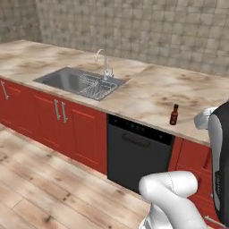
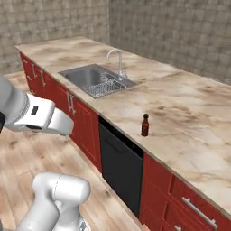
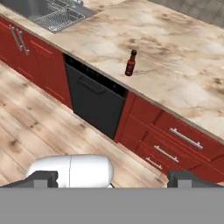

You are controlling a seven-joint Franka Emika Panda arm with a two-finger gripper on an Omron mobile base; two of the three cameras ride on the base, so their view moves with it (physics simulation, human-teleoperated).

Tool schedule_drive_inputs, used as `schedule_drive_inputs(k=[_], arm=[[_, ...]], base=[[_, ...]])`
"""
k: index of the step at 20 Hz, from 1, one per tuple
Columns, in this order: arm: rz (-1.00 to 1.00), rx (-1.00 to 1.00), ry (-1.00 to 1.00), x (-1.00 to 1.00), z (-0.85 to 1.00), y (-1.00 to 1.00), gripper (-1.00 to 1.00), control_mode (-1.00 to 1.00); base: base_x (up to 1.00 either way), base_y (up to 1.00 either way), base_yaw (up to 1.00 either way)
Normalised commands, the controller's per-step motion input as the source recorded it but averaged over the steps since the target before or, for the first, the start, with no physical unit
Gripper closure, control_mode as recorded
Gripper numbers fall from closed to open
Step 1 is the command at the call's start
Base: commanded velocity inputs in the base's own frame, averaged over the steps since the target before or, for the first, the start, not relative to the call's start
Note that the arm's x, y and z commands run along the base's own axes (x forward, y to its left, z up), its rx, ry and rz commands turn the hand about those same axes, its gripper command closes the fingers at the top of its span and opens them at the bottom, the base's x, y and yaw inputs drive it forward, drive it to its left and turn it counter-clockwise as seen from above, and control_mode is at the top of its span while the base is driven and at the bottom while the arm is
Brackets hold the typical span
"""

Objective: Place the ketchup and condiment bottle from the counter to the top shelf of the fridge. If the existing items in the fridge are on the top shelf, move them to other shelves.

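I see the condiment bottle (image 3: 130,63) standing near the tabletop's (image 3: 175,57) front edge; my jaws are wide open, empty, nothing shelved yet.

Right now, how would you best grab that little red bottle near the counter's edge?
Grip the bottle around its body, below the narrow black-capped neck, coming level from the counter's front edge. It stands upright and alone, so the open tool can straddle it.

The condiment bottle (image 1: 174,115) (image 2: 145,125) (image 3: 130,63), slim, red-orange with a black cap and dark label, stands upright on the marbled counter (image 1: 152,89) (image 2: 189,122) (image 3: 175,57), near its front edge above the black appliance (image 1: 134,154) (image 2: 119,162) (image 3: 94,98).
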Motion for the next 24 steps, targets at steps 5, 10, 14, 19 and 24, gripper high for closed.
schedule_drive_inputs(k=[5,10,14,19,24], arm=[[0.00,0.00,0.00,0.00,0.00,0.00,-1.00,1.00],[0.00,0.00,0.00,0.00,0.00,0.00,-1.00,1.00],[0.00,0.00,0.00,0.00,0.00,0.00,-1.00,1.00],[0.00,0.00,0.00,0.00,0.00,0.00,-1.00,1.00],[0.00,0.00,0.00,0.00,0.00,0.00,-1.00,1.00]], base=[[0.39,0.48,-0.75],[0.54,0.40,-0.69],[0.66,0.39,-0.50],[0.53,0.51,-0.31],[0.17,0.04,-0.05]])
